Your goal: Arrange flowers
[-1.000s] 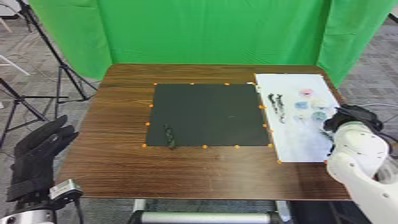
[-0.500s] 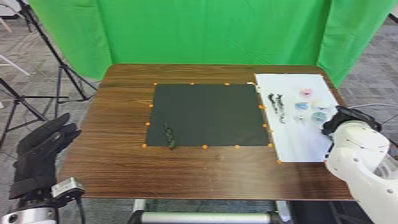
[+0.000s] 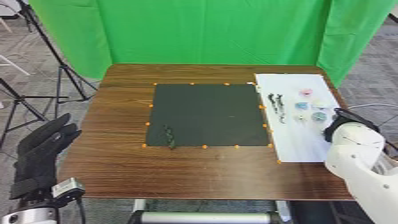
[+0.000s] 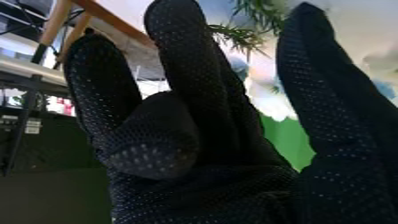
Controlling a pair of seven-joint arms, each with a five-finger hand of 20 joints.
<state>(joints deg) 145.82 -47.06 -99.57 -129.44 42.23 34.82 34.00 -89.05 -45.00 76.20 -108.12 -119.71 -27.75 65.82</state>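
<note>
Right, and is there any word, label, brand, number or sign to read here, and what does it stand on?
No text large enough to quote.
Boxy pale part by the left hand, head view: small dark marks, too small to read.
Small white label on a dark surface, right wrist view: too small to read.
Black mat and white sheet, head view: no writing that I can see.
</note>
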